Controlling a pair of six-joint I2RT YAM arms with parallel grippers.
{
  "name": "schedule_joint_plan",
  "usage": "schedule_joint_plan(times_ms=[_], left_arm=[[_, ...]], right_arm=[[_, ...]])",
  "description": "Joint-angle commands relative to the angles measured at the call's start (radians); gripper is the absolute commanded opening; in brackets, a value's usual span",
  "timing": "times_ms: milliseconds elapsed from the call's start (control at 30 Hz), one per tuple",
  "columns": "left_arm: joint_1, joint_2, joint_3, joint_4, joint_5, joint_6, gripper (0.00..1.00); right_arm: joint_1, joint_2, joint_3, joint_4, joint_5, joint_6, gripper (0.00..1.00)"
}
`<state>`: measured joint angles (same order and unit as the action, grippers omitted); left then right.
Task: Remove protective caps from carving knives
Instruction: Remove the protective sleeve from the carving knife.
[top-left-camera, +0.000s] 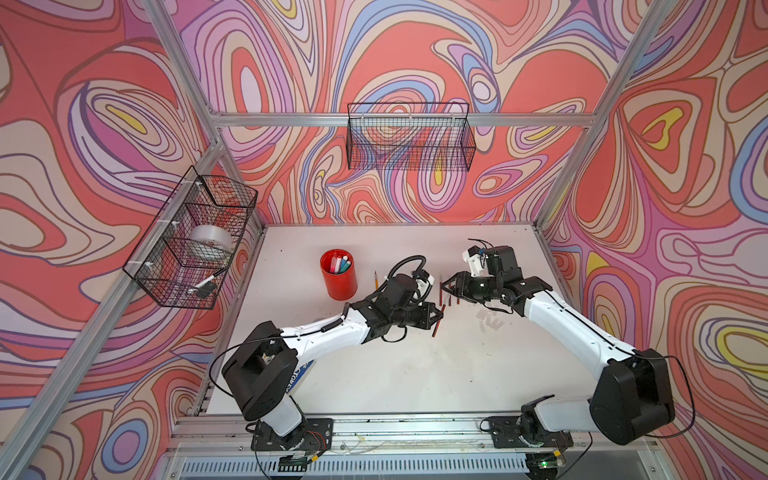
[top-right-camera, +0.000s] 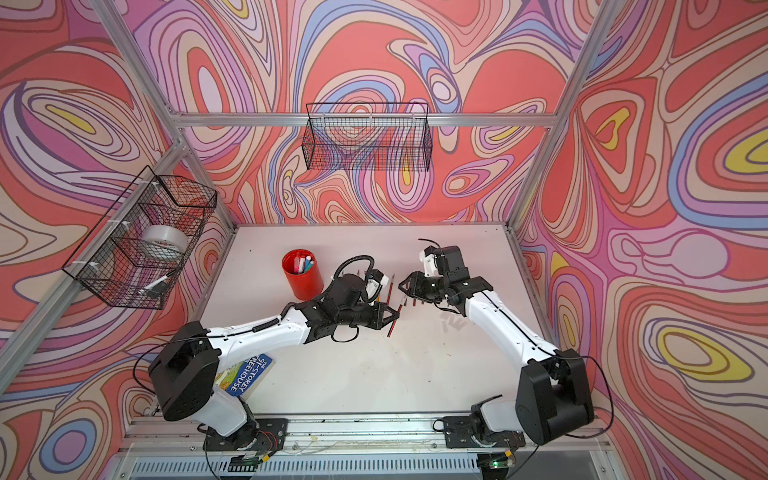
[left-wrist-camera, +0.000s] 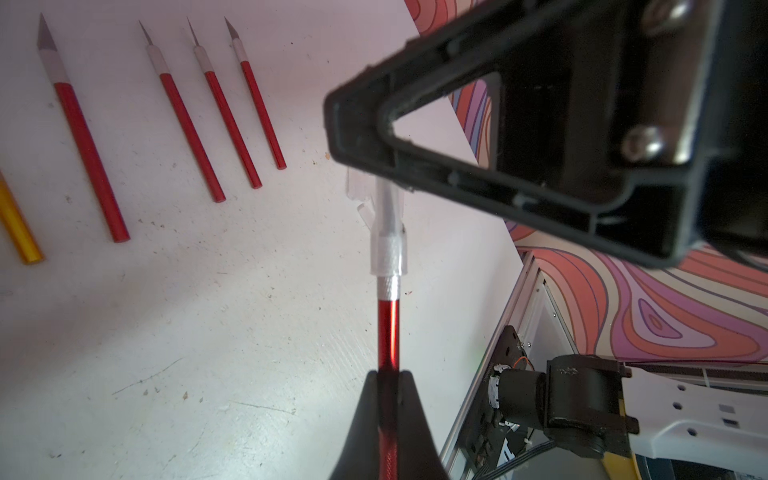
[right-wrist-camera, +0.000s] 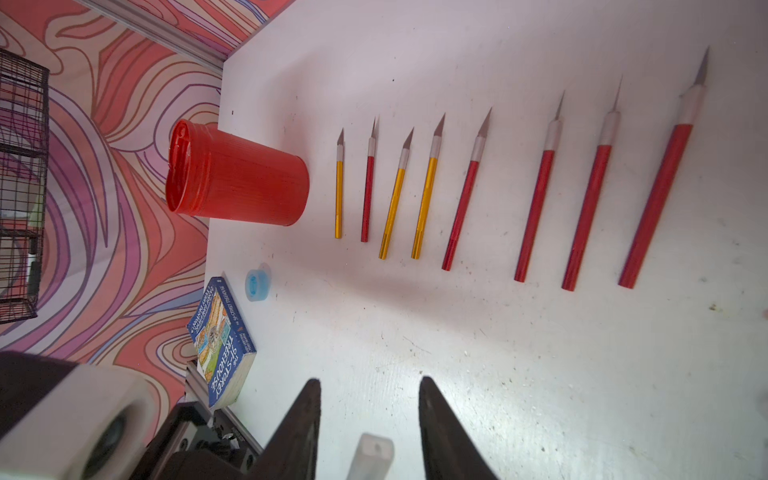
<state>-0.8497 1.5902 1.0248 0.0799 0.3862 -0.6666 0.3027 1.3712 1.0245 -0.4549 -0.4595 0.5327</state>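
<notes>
Knife (left-wrist-camera: 388, 332) pinched in left fingers (left-wrist-camera: 361, 424) | right fingers (right-wrist-camera: 440, 424) spread astride cap (right-wrist-camera: 374, 453)

Robotics laboratory test cell: an aluminium frame (top-left-camera: 291, 119) carries swirl-printed wall panels (top-left-camera: 415, 50) around a table (top-left-camera: 415, 374); two arms (top-left-camera: 324, 332) bolt to a rail (top-left-camera: 415, 428); wire baskets (top-left-camera: 409, 137) hang inside.

1. Both top views are bright and even, lit from overhead; the white counter (top-left-camera: 415, 374) looks washed, without hard glare.
2. A faint, soft shadow (top-left-camera: 487, 321) lies at six o'clock of the wrist of the right arm (top-left-camera: 561, 328).
3. The frame rails (top-left-camera: 332, 119) bow near the edges: wide-angle distortion.
4. Right wrist view: the right pincer (right-wrist-camera: 368, 386) is a dark, blurred silhouette; the counter beside it looks greyer.
5. Left wrist view: the left pincer (left-wrist-camera: 388, 376) is out of focus, and glare streaks the carving knife (left-wrist-camera: 388, 332) handle.
</notes>
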Motion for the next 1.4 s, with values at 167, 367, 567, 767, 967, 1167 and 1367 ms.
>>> schedule_joint_plan(times_ms=[167, 367, 567, 767, 967, 1167, 1367], left_arm=[[0.007, -0.062, -0.026, 0.017, -0.023, 0.004, 0.0], [0.01, -0.055, -0.023, 0.016, -0.025, 0.004, 0.0], [0.011, -0.039, -0.014, 0.026, -0.018, -0.001, 0.0], [0.014, -0.044, -0.012, 0.023, -0.02, 0.0, 0.0], [0.016, -0.043, -0.015, 0.025, -0.017, 0.001, 0.0], [0.017, -0.042, -0.026, 0.02, -0.011, -0.004, 0.0], [0.017, -0.039, -0.057, 0.037, 0.002, -0.012, 0.0]], right_arm=[[0.007, -0.042, 0.018, -0.033, 0.012, -0.02, 0.42], [0.018, -0.037, -0.027, 0.066, -0.121, 0.06, 0.41], [0.027, -0.019, -0.03, 0.051, -0.111, 0.052, 0.37], [0.027, -0.019, -0.03, 0.053, -0.104, 0.049, 0.12], [0.028, -0.006, -0.024, 0.055, -0.087, 0.054, 0.0], [0.027, 0.015, 0.024, 0.043, -0.041, 0.051, 0.0], [0.011, 0.067, 0.137, -0.014, 0.012, 0.016, 0.0]])
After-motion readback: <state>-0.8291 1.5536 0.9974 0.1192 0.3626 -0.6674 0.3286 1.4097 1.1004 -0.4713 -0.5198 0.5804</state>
